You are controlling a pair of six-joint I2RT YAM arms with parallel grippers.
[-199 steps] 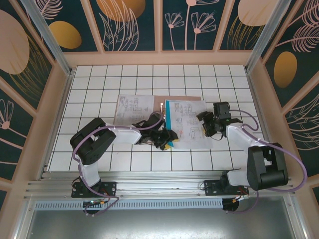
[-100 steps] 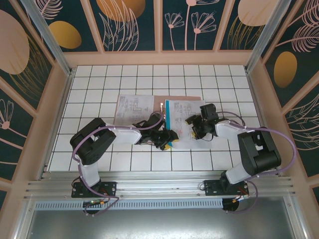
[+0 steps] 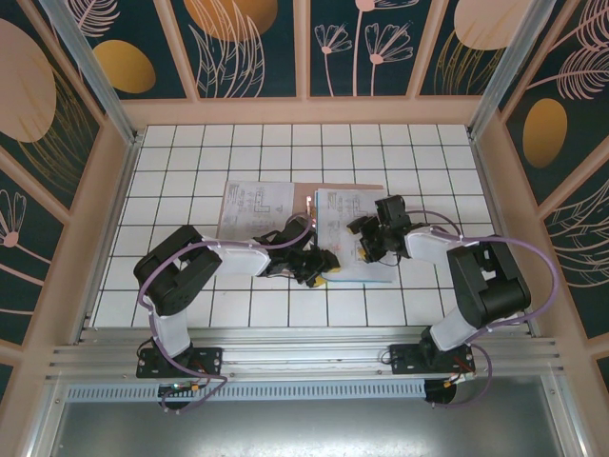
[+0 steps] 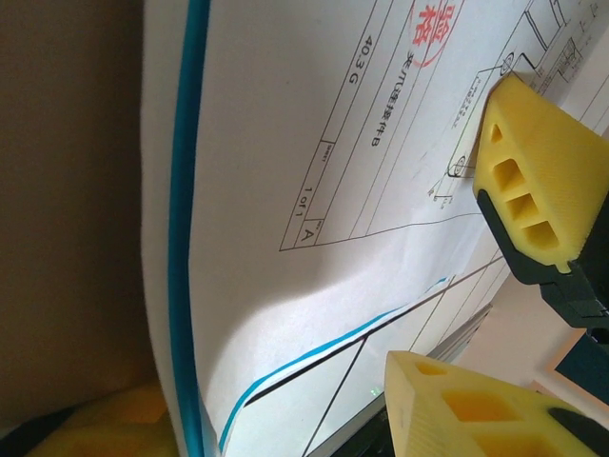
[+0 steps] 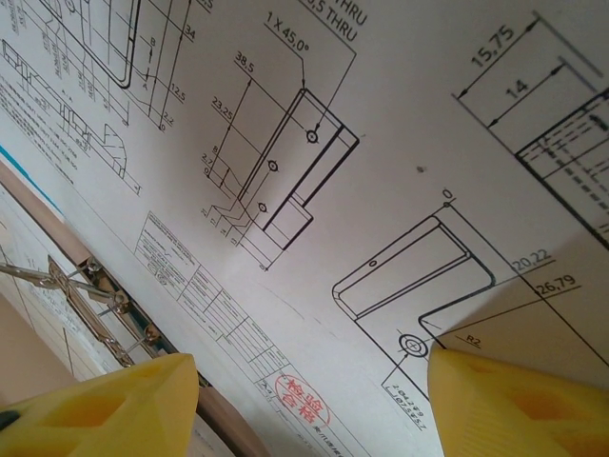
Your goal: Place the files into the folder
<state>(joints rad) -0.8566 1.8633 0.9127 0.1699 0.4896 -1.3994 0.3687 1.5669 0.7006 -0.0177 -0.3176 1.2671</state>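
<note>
Lab cell — walled grid table (image 3: pixel 190 152).

Top view: bright, even overhead light, sharp; soft short shadows on white table (image 3: pixel 190 152). Left wrist view: files (image 4: pixel 285 124) brightly lit, soft shadow across dip, bottom-left corner dim and blurred. Right wrist view: print crisp, yellow fingers (image 5: pixel 533 400) soft-focus.

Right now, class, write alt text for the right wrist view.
A white sheet of technical drawings with a red stamp lies beneath the open right tool, its two yellow fingers at the bottom corners. A metal clip shows at lower left.
</note>
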